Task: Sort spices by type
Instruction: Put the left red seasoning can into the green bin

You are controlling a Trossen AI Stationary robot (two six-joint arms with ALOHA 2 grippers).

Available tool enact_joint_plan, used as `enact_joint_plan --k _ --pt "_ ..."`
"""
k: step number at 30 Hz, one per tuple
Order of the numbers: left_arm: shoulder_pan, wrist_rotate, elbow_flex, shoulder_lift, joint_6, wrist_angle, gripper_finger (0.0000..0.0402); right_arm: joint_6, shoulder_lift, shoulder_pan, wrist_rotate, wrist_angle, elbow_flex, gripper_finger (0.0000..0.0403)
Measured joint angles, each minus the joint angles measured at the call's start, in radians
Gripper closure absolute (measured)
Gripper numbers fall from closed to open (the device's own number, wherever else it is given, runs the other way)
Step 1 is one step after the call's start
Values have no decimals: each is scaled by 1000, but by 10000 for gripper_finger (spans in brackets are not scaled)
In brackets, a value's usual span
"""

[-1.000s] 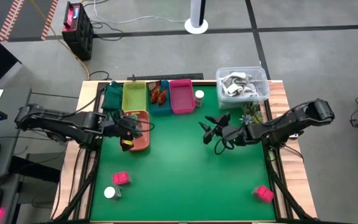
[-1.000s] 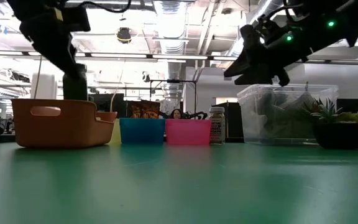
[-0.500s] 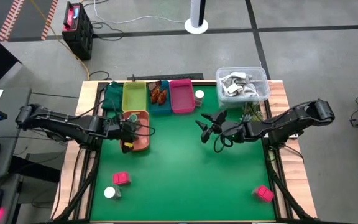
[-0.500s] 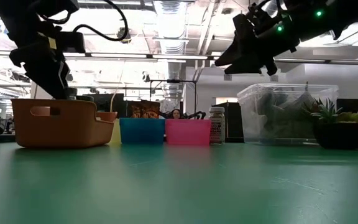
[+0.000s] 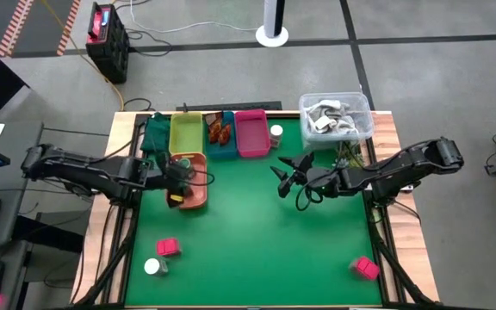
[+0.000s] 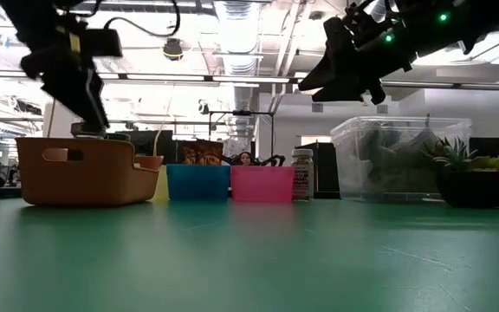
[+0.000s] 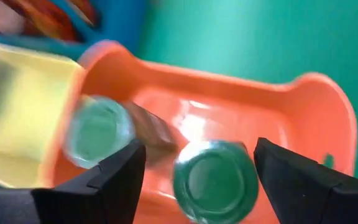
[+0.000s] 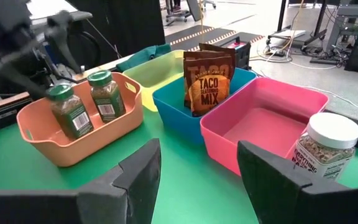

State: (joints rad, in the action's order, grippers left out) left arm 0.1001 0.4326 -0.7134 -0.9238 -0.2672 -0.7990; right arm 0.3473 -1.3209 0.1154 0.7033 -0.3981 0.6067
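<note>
Left gripper (image 7: 194, 163) spread above two green-lidded jars (image 8: 87, 98) in the orange tray (image 5: 198, 196) — either jar could be toppled if clipped on withdrawal; right gripper (image 5: 284, 176) parted, empty, mid-counter

green table (image 5: 257, 232), coloured trays (image 5: 251, 135), pink boxes (image 5: 168, 248)

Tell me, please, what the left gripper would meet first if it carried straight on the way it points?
Probably the green-lidded jar standing in the orange tray: it sits between the left gripper's open fingers, though depth is unclear.
</note>
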Motion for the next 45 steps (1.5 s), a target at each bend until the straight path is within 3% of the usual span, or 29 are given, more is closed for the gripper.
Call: enact_joint_plan --k 5,9,14,21,25,33,45 --pt "20 37 -85 34 117 -21 113 3 0 0 0 0 0 163" --pt "89 -148 -133 58 133 -19 115 3 0 0 0 4 0 163" --pt "242 -287 -145 37 -71 -50 125 17 0 0 0 20 0 163" --pt "501 -297 -144 -82 -343 -76 130 37 0 0 0 37 0 163" --pt "588 -299 -144 -160 -461 -79 124 36 0 -9 0 27 0 163" --pt "639 -330 -144 -257 -566 -75 100 3 0 -37 0 19 0 163" --pt "640 -300 -207 -306 -537 -57 94 -8 0 -67 -47 -2 0 163"
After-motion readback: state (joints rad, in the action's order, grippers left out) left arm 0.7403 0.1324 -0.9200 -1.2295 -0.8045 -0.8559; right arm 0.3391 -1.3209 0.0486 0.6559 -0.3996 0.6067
